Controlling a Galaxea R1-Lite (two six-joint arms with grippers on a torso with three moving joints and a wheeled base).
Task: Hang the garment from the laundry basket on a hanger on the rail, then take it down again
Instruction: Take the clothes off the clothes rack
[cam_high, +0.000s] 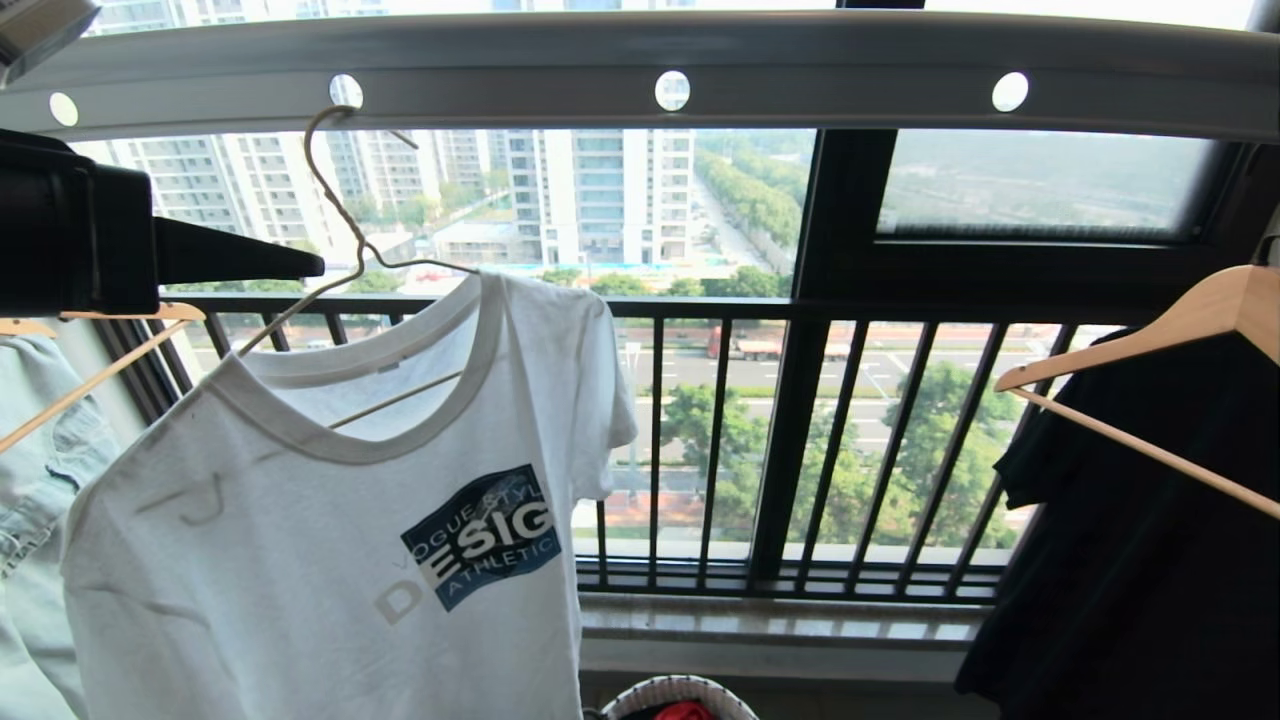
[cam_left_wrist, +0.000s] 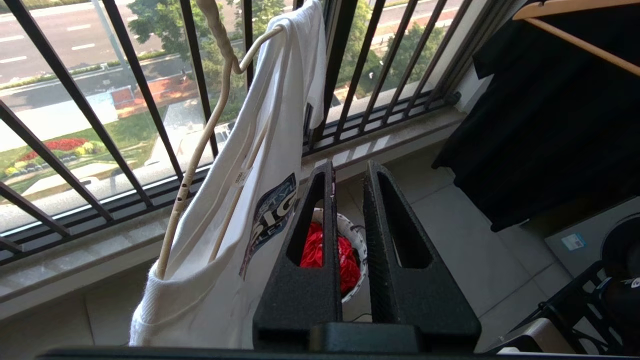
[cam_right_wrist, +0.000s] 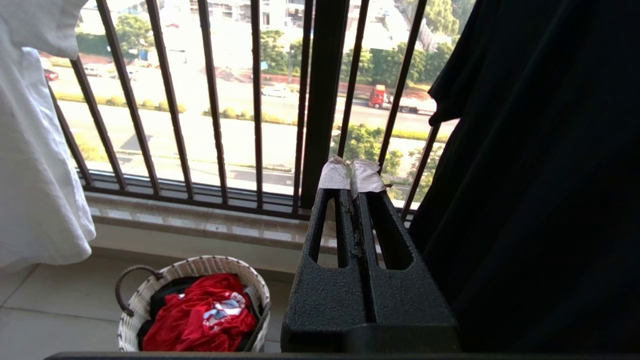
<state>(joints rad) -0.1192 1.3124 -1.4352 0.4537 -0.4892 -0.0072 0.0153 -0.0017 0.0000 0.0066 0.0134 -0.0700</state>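
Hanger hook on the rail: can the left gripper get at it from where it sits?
Probably yes. The left gripper, jaws slightly apart and empty, sits beside the garment; the hanger neck below the rail is bare.

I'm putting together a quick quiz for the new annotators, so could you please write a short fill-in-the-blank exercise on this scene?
1. The white T-shirt hangs on a thin cream hanger hooked through a round ____ in the grey rail.
2. The laundry basket on the floor holds a ____ garment.
3. The right gripper has its fingers ____.
4. The black garment hangs on a ____ hanger.

Missing words: hole; red; shut; wooden
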